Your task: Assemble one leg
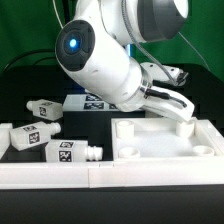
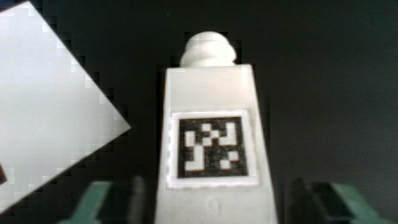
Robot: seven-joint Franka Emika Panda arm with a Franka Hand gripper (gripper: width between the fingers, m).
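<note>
Wrist view: end effector (image 2: pixel 217 198) straddled the leg (image 2: pixel 214 110), a small white rectangular block with a black-and-white square tag on its face and a short round peg at the far end. Only the blurred greenish fingertips (image 2: pixel 111 200) showed, at the frame edge, one on each side. There was a dark gap between each and the block, so the jaws stood apart, not clamped. The leg's near end was cut off by the frame, so contact further down couldn't be checked. The leg sat over the black worktop (image 2: pixel 320 100). A flat white surface (image 2: pixel 45 100) lay just beside it, cropped by the frame; couldn't tell what it belonged to.

Exterior view: the white arm (image 1: pixel 100 60) filled the middle and blocked a lot. The end effector (image 1: pixel 172 100) sat low, behind the back wall of the large white square tray-like top (image 1: pixel 170 128), towards the exterior view's right. The leg between the fingers couldn't be made out here, nor whether it rested on the worktop or was off it. The top's right side ran out of frame.

Four more white blocks lay loose at the exterior view's left, apart from each other: one at the back (image 1: pixel 45 108), one in the middle, one at the frame edge and partly cropped (image 1: pixel 25 136), one nearest the top (image 1: pixel 70 152). The marker board (image 1: pixel 86 98) was partly hidden behind the arm, with a strip and some tags visible.
</note>
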